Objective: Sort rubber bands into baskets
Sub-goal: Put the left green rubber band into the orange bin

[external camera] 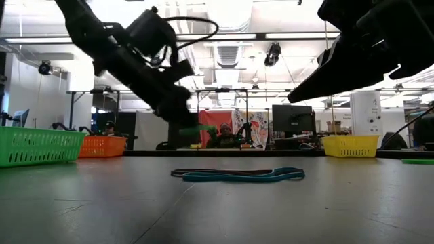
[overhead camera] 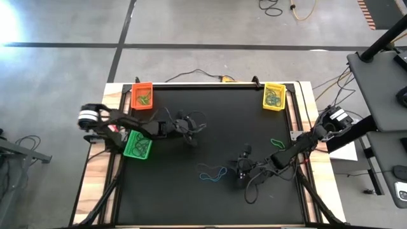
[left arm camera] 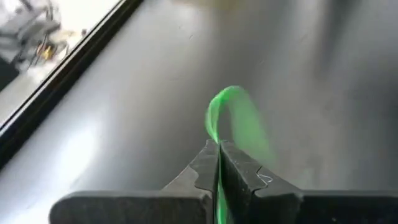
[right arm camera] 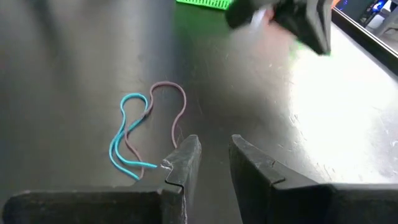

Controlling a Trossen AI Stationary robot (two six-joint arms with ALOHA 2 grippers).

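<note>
My left gripper [left arm camera: 217, 149] is shut on a green rubber band [left arm camera: 233, 115] above the black mat, right of the green basket [overhead camera: 137, 145]. My right gripper [right arm camera: 214, 158] stands open over the mat at the near right, with nothing between its fingers. Just ahead of it a teal rubber band [right arm camera: 127, 137] and a dull brown one [right arm camera: 176, 112] lie flat and overlapping on the mat [external camera: 237, 175]. Another green band [overhead camera: 278, 141] lies farther right. The orange basket [overhead camera: 142, 95] and the yellow basket [overhead camera: 274, 95] stand at the far corners, with bands in them. My left gripper pinches the green band between its two fingertips [left arm camera: 208, 158]. A loop of the band [left arm camera: 230, 102] sticks out past the tips. The fingers slant down toward the mat. The band [external camera: 198, 127] is lifted clear of the mat.
Black cables trail from both arms over the mat. The mat's raised frame [overhead camera: 292, 121] runs along its edges. The left arm [right arm camera: 292, 18] shows blurred beyond my right gripper. Open mat lies between the two arms.
</note>
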